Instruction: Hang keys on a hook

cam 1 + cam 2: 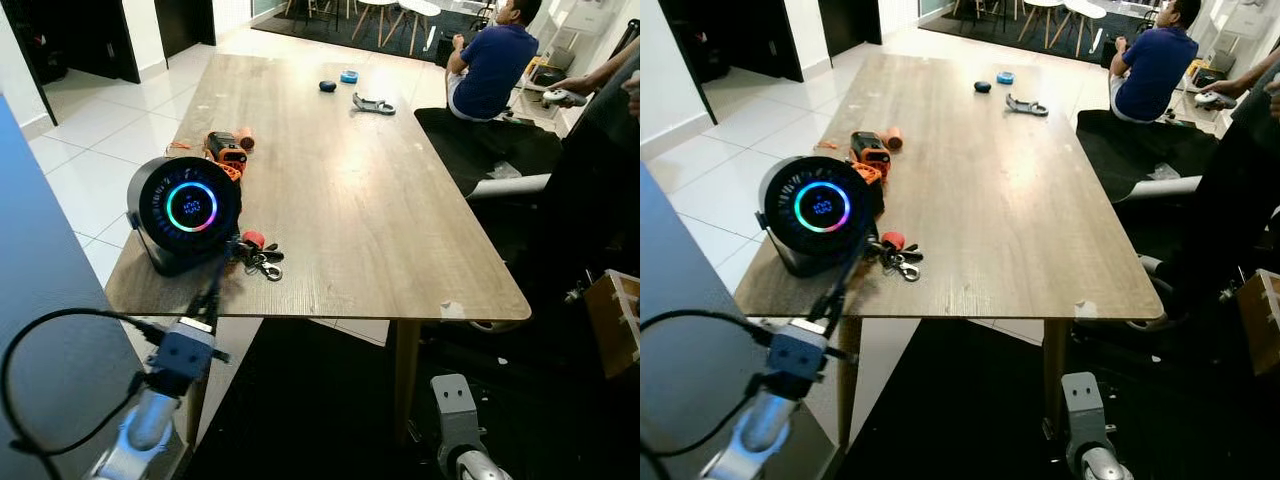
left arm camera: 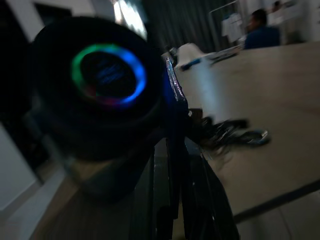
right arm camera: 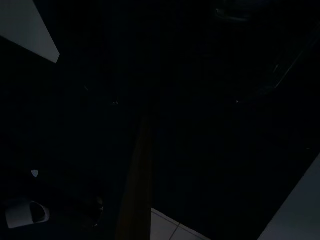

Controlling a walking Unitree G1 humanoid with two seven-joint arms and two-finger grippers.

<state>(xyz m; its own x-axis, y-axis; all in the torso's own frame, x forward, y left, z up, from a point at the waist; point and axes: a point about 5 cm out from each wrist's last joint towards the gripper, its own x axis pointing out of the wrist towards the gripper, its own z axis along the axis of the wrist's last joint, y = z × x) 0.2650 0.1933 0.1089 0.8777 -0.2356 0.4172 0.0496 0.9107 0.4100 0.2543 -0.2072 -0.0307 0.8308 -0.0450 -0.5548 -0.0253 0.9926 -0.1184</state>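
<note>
A bunch of keys [image 1: 263,260] with a red tag and black fobs lies near the front left edge of the wooden table [image 1: 360,210]. It sits just right of a round black device [image 1: 185,212] with a glowing coloured ring. My left gripper [image 1: 231,252] reaches up from below the table edge. Its long black fingers [image 2: 171,100] are shut on a thin, dark blue object, their tips between the device and the keys [image 2: 225,132], close to both. My right arm [image 1: 455,415] hangs idle under the table's front edge. The right wrist view is almost black.
An orange and black tool [image 1: 226,150] lies behind the device. A grey tool [image 1: 373,103], a dark lump [image 1: 328,86] and a blue disc [image 1: 348,76] sit at the far end. A person in blue [image 1: 492,62] sits beyond; another person [image 1: 595,150] stands at the right. A grey panel [image 1: 40,320] rises at my left.
</note>
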